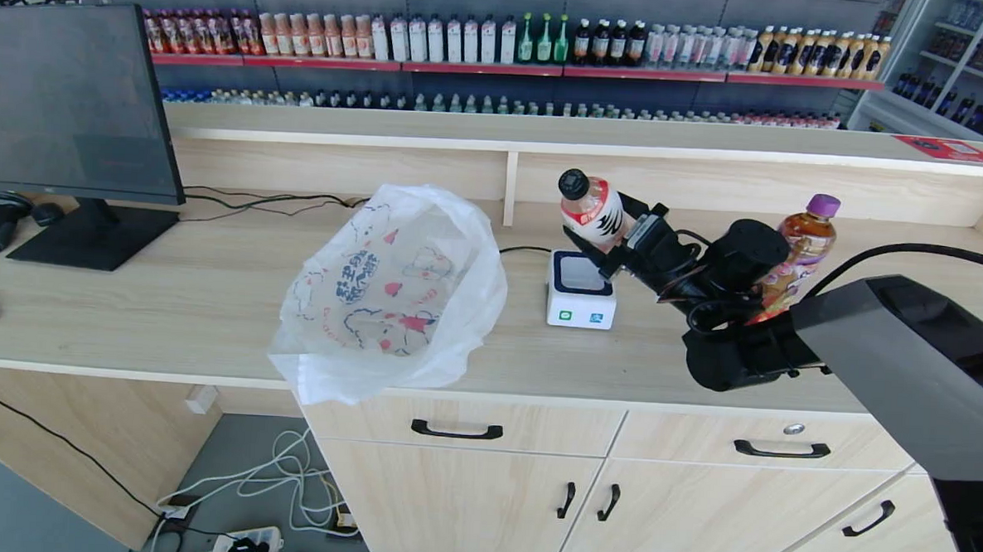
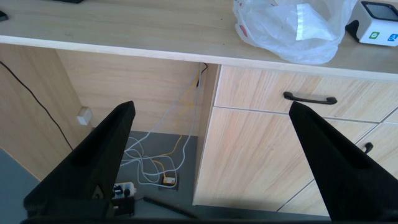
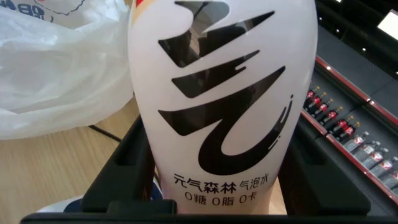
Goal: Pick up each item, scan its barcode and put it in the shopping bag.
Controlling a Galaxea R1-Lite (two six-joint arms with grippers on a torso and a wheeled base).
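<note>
The right gripper (image 1: 619,236) is clamped on a white bottle (image 1: 595,210), holding it tilted just above the scanner (image 1: 580,296). The counter (image 1: 167,303) bears that scanner, with the open bag (image 1: 391,296) near its left and a purple-capped bottle (image 1: 810,240) standing upright to its right. The left gripper (image 2: 211,109) hangs with its fingers spread wide, just above counter level and left of the scanner.

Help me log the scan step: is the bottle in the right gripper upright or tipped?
Tipped. The bottle, clamped in the right gripper, leans with its black cap toward the robot's left, above the scanner.
</note>
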